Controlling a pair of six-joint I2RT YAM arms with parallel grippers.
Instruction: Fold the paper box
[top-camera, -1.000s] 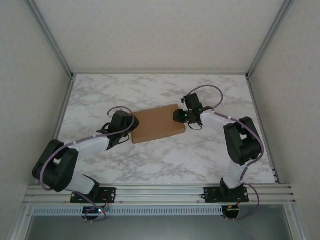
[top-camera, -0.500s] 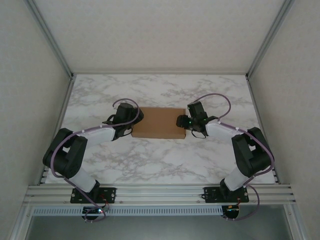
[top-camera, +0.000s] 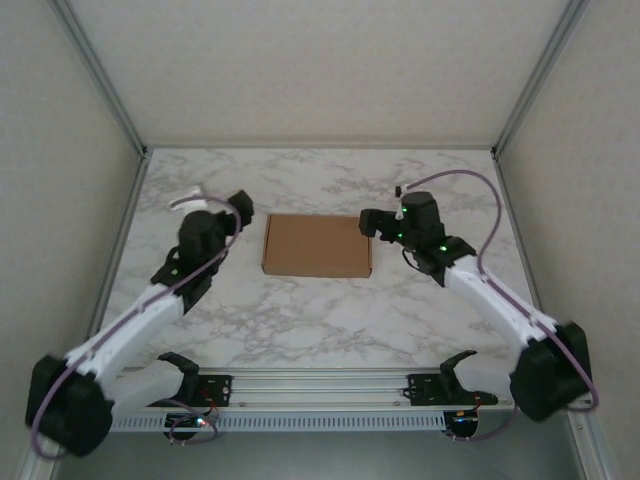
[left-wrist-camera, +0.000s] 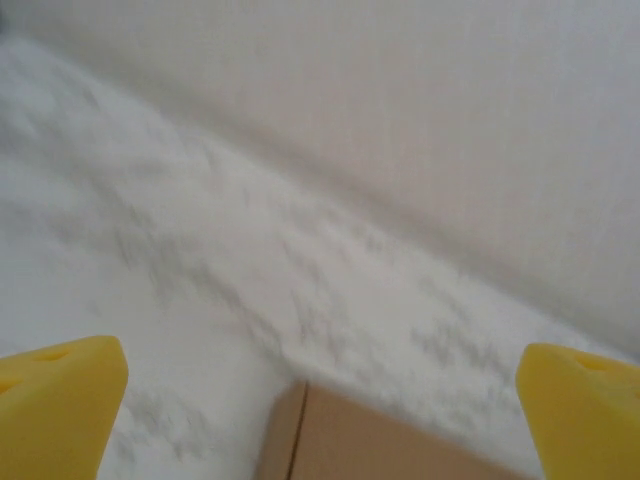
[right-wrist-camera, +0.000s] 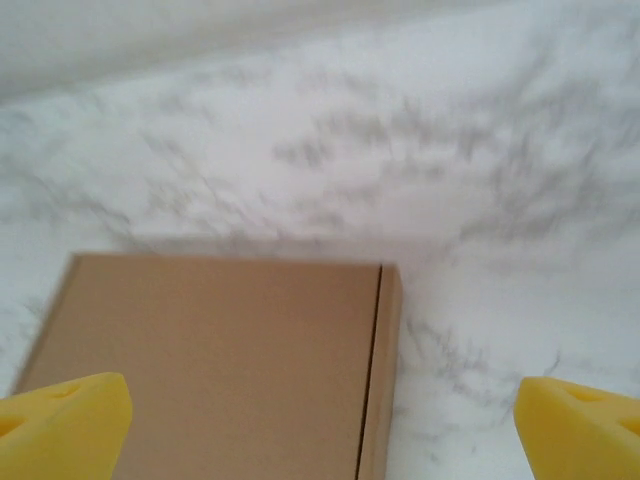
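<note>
Marble table (top-camera: 330, 320) carries the paper box (top-camera: 316, 245), lying flat. The left gripper (top-camera: 241, 206) is at its 10 o'clock, the right gripper (top-camera: 367, 222) at 2 o'clock, both spread wide and empty.

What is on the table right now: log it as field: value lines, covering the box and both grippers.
paper box: closed up, lying flat near the middle of the table
left gripper: open, holding nothing, by the box's left end
right gripper: open, holding nothing, by the box's right end
contact: no grip on the box by either gripper
task state: box looks folded shut
</note>
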